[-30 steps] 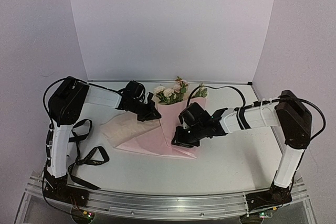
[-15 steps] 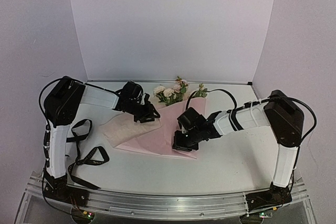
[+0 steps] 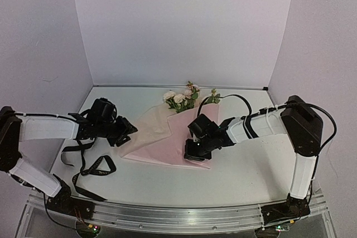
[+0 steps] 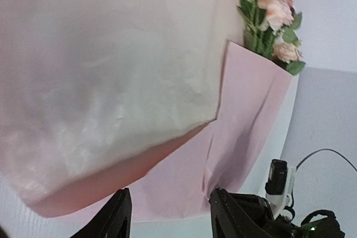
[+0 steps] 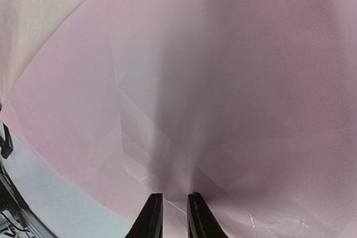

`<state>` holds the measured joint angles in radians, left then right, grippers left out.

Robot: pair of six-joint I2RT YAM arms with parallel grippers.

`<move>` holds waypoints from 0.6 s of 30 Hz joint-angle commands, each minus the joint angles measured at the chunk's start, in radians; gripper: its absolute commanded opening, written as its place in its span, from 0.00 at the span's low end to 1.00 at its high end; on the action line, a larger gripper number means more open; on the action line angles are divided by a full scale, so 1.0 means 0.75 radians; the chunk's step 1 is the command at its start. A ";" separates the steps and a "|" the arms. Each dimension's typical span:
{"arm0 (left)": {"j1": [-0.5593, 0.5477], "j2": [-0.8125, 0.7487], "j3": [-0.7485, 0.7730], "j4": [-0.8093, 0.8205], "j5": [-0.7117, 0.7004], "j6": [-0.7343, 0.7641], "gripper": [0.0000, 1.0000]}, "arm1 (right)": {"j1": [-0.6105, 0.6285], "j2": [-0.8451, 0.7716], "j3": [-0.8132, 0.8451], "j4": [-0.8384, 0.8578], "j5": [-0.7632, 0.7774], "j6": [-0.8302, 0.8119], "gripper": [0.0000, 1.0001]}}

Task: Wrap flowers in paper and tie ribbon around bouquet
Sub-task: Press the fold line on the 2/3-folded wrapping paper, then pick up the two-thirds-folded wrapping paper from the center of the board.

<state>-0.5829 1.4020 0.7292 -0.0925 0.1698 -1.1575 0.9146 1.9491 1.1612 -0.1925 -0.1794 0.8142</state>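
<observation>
Wrapping step. Flowers [image 3: 181, 98] lie on paper [image 3: 159, 140], mid worktop [image 3: 240, 176]; right flap over stems, left flap spread flat. Left tool [image 3: 129, 130] wide, empty, near flap edge. Right tool [image 3: 194, 150] narrow at cone tip; pinch unclear. Next: left takes flap, folds across. Ribbon [image 3: 98, 172] untouched.

White table [image 3: 240, 171]; pale lilac backdrop panels [image 3: 184, 26] behind; aluminium rail [image 3: 184, 215] along near edge.

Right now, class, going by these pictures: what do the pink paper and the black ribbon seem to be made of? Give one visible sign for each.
Paper: looks like thin, matte tissue-like paper, since it shows soft wrinkles and sharp fold creases.
Ribbon: probably woven fabric, matte black, since it lies in limp, flat loops.
</observation>
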 commanded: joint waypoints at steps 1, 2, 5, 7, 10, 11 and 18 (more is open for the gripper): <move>-0.069 -0.194 -0.172 -0.065 -0.225 -0.286 0.51 | 0.001 0.049 0.022 -0.095 0.017 -0.021 0.17; -0.097 -0.219 -0.190 -0.084 -0.259 -0.312 0.51 | 0.001 0.053 0.024 -0.095 0.013 -0.022 0.17; -0.188 -0.262 -0.242 -0.121 -0.357 -0.409 0.50 | 0.000 0.064 0.034 -0.095 0.003 -0.027 0.17; -0.235 -0.268 -0.282 -0.093 -0.395 -0.478 0.48 | 0.001 0.072 0.041 -0.096 -0.001 -0.028 0.17; -0.262 -0.260 -0.351 0.016 -0.421 -0.529 0.42 | 0.001 0.081 0.047 -0.096 -0.004 -0.030 0.17; -0.265 -0.248 -0.361 0.045 -0.418 -0.540 0.40 | 0.001 0.084 0.049 -0.097 -0.006 -0.029 0.17; -0.274 -0.120 -0.390 0.221 -0.419 -0.566 0.38 | 0.000 0.099 0.066 -0.099 -0.007 -0.025 0.17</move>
<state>-0.7825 1.2666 0.4469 -0.0578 -0.1104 -1.5426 0.9146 1.9747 1.2014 -0.2175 -0.1975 0.8082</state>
